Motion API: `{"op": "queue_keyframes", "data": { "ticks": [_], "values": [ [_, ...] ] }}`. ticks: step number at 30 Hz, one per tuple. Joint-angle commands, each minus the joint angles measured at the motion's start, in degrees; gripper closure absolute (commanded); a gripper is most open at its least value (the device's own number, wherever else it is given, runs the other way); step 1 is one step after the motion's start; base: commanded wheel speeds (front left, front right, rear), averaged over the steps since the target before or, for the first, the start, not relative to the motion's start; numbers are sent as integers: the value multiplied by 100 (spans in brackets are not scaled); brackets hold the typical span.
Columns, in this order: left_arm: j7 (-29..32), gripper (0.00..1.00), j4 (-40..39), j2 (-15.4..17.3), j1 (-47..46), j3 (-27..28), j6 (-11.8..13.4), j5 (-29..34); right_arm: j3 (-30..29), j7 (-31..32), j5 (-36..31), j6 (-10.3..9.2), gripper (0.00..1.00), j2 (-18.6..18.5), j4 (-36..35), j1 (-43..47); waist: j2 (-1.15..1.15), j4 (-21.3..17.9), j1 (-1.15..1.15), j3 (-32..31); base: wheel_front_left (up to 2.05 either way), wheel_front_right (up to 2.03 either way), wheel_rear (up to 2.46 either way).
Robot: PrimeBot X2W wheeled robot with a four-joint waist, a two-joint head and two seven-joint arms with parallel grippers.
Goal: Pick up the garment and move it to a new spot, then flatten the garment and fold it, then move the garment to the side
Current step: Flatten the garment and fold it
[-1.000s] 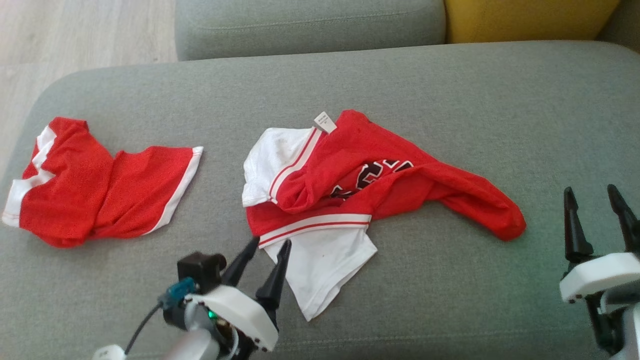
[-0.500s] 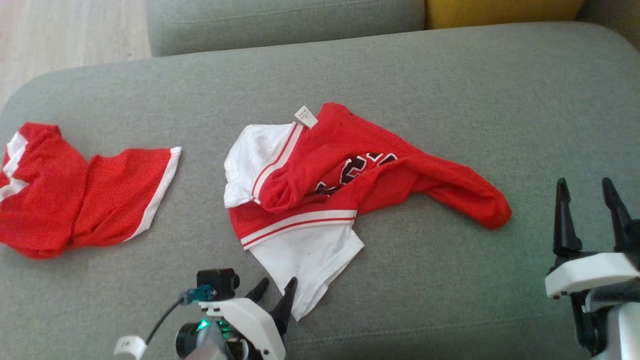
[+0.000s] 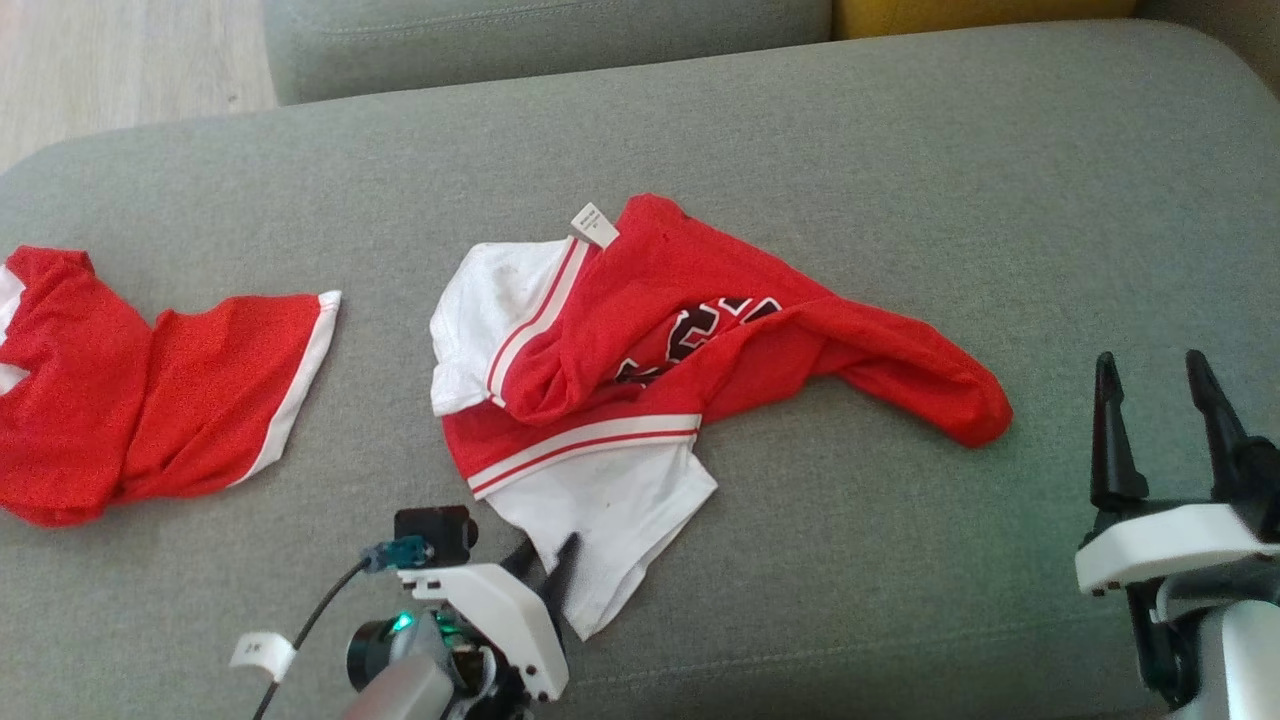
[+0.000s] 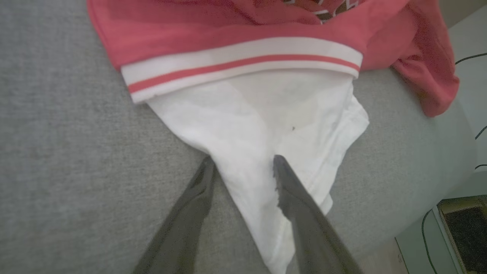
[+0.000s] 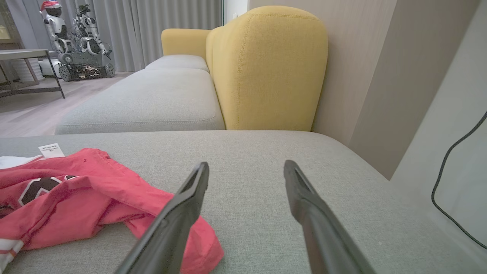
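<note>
The garment (image 3: 700,340), a crumpled red jersey with white sleeves and striped trim, lies mid-cushion on the grey sofa (image 3: 850,150). Its white sleeve (image 4: 266,121) points toward the near edge. My left gripper (image 3: 548,555) is down on that sleeve's lower left edge. In the left wrist view the left gripper (image 4: 242,161) is open, with white cloth between its fingers and one finger on the cushion. My right gripper (image 3: 1150,365) hovers open at the right, past the jersey's red end (image 5: 190,243), with nothing between its fingers (image 5: 190,198).
A second red garment with white trim (image 3: 150,400) lies crumpled at the cushion's left end. A yellow armrest (image 5: 266,68) and another grey cushion (image 3: 550,40) stand beyond. The sofa's near edge runs just behind my left gripper. Bare cushion lies right of the jersey.
The head camera has shifted, sliding the scene left and up. My left gripper has drawn back from the striped hem to the white sleeve's lower part and come down on it.
</note>
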Motion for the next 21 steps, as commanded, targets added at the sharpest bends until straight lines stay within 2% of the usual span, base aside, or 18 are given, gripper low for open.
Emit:
{"op": "queue_keyframes", "data": {
  "ticks": [1,8,11,12,21],
  "values": [
    [49,100,16,8,-148,108,-53,-57,159,-72,-26,43,0,-40,-177,-256,0,2,0,5,0,0,0],
    [-710,100,-307,142,-352,504,36,-52,242,68,76,43,0,-9,53,-244,0,71,0,4,0,0,0],
    [-968,100,-440,204,-423,690,127,-49,264,118,94,43,0,1,130,-235,0,108,0,2,0,0,0],
    [-1150,100,-582,277,-480,892,246,-29,282,153,83,43,0,6,203,-225,0,150,0,1,0,0,0],
    [-1373,100,-1102,468,-402,1515,538,148,240,241,3,43,0,45,478,-219,0,261,0,2,0,0,0]
  ]
}}
